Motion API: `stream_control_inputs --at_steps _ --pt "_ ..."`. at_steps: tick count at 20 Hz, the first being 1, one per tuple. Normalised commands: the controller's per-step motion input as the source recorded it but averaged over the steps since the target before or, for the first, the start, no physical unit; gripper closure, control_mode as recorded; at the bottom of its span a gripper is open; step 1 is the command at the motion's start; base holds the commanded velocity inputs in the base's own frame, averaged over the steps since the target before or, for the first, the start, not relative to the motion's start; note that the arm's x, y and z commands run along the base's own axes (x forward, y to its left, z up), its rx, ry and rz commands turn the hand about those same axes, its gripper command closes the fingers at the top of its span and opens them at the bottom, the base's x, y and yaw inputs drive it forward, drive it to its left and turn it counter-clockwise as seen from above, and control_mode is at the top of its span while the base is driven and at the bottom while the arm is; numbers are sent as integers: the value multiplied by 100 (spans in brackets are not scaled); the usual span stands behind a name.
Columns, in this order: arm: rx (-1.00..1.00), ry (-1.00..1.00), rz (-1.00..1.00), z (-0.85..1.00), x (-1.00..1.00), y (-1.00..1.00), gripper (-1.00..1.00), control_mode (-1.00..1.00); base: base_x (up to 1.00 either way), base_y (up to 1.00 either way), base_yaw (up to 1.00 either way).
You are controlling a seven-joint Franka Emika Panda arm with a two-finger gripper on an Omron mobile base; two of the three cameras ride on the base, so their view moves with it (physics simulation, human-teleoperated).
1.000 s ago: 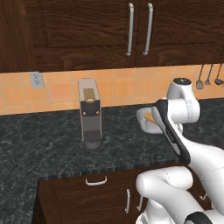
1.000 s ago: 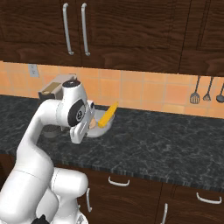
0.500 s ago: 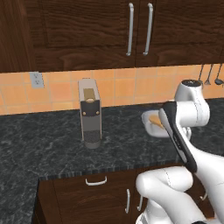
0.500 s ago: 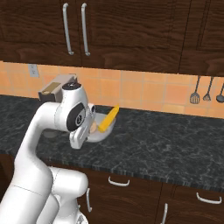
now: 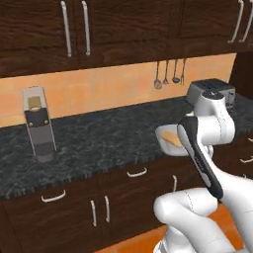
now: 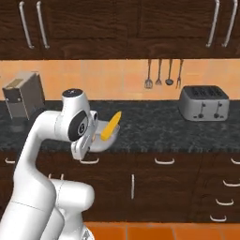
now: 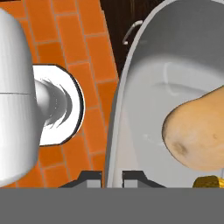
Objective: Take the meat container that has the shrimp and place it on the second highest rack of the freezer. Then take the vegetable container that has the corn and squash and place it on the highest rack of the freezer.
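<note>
Gripping the pan (image 7: 131,109) by its rim, gripper (image 7: 113,176) pinched tight on the grey edge, fingertips (image 7: 132,176) either side of it. Inside, squash (image 7: 199,133) lying against the pan floor, with a bit of corn (image 7: 209,181) just beside it at the lower edge. Held in the air in front of the counter (image 6: 154,129), corn (image 6: 111,125) poking up out of the pan (image 6: 101,140), tilted. Beyond, on the counter, toaster (image 6: 204,103) to the right, a tall grey appliance (image 5: 38,123) to the left. Farther back, utensils (image 6: 159,74) hanging on the orange backsplash under dark cabinets (image 6: 126,23).
</note>
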Motion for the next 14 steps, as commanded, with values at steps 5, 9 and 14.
stream_control_inputs --at_steps 5,9,14 --pt "0 0 0 0 0 0 100 100 0 0 -96" --pt "0 0 0 0 0 0 100 100 0 0 -97" --pt "0 0 0 0 0 0 100 100 0 0 -96"
